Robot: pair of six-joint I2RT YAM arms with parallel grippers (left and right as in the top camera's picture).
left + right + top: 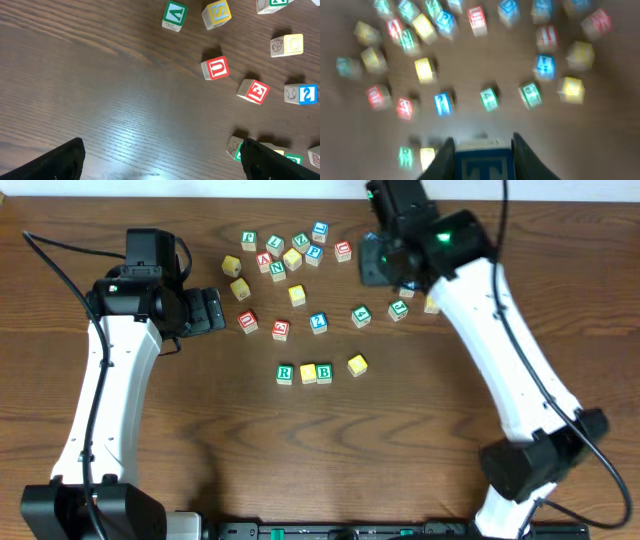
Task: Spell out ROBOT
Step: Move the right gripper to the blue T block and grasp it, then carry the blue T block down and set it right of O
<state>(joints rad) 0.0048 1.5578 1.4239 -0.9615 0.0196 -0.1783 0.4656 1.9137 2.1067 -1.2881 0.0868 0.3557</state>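
Though blurry — blue T block (485,165) inside right gripper (483,142)

Letters show on toy blocks: R block (285,373) and B block (324,373) green, U block (215,68) red, T block (485,162) blue.
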